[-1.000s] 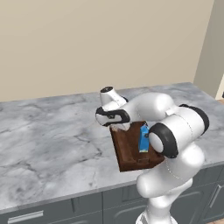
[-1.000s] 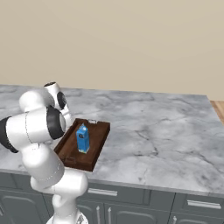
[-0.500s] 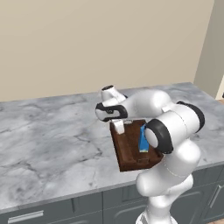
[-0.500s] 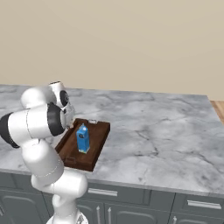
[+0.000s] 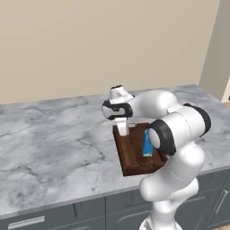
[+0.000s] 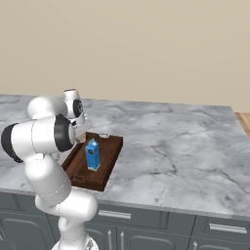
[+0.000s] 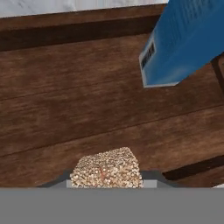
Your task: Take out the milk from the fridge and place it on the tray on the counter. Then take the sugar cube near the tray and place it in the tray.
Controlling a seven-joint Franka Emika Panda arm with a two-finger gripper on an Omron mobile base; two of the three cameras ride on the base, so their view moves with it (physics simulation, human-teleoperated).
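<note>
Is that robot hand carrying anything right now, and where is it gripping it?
Yes: the gripper is shut on the tiny tan speckled sugar cube, pinched by its two opposite sides, above the floor of the dark brown wooden tray near the blue milk carton.

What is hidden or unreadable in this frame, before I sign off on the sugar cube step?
- Hand view: the sugar cube lies against the bottom edge; the gripper's hold on it and any gap to the tray floor can't be seen.
- Hand view: the milk is cut off by the top and right edges.
- Left base view: the arm's elbow covers most of the milk.
- Right base view: the arm covers the tray's left side.
</note>
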